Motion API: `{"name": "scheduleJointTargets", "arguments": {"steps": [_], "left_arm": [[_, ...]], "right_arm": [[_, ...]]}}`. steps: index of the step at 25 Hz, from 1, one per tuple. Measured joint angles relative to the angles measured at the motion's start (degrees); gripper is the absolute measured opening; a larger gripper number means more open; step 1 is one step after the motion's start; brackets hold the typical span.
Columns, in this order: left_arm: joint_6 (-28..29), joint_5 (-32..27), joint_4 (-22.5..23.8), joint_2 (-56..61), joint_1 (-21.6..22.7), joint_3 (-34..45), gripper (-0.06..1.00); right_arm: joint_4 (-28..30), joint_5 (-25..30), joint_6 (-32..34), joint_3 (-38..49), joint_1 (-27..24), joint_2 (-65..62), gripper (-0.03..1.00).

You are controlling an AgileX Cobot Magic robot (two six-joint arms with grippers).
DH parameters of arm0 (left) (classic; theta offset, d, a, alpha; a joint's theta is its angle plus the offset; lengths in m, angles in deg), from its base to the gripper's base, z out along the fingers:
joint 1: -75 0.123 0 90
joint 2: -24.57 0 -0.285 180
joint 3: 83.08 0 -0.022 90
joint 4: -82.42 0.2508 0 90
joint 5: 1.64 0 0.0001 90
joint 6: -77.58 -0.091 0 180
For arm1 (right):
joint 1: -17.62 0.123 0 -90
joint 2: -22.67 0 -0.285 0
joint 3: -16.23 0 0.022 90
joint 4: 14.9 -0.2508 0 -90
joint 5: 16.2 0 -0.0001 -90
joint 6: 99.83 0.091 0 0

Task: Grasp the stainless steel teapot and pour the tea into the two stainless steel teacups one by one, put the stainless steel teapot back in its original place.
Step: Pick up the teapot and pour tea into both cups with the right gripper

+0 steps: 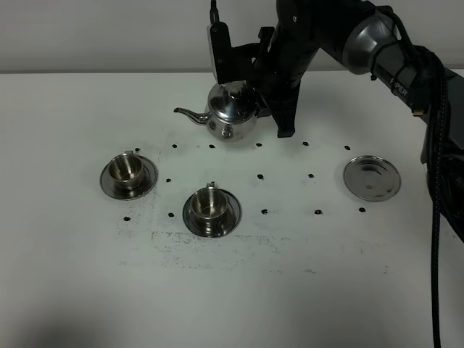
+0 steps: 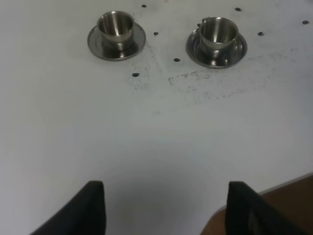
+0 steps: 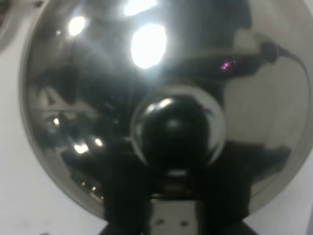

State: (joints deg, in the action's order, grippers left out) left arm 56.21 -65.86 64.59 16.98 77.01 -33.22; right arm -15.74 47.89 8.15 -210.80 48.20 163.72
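Two pours remain to be made, by our reckoning, and the return of the pot after them.

From the high camera, the right tool (image 1: pixel 254 93) is clenched on the loop handle of the stainless steel teapot (image 1: pixel 232 116). The pot is at twelve o'clock on the bench (image 1: pixel 72 290), upright, with its spout pointing to nine o'clock. We cannot tell whether it rests on the bench or hangs just above it. The left teacup (image 1: pixel 127 169) stands at nine o'clock. The near teacup (image 1: pixel 209 203) stands at about six o'clock from the pot. An empty saucer (image 1: pixel 371 177) lies at three o'clock, well apart from the pot, and we take it for the pot's home place.

From the left wrist camera, the left tool (image 2: pixel 168 210) is released: its fingers are wide apart with nothing between them, well short of both cups. Both bowls show bare steel inside, and no tea is visible.

From the right wrist camera, the pot's mirrored lid fills the view, with the lid knob (image 3: pixel 171 129) just beyond the dark fingers closed at the handle.

We judge that the grasp is done and that nothing has yet been poured.
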Motion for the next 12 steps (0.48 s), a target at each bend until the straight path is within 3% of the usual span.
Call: {"name": "scheduleJointTargets", "arguments": {"steps": [12], "left_arm": [[0.00,0.00,0.00,0.00,0.00,0.00,0.52]], "right_arm": [[5.79,-6.44,-0.78,-0.43,2.65,3.32,0.17]]}}
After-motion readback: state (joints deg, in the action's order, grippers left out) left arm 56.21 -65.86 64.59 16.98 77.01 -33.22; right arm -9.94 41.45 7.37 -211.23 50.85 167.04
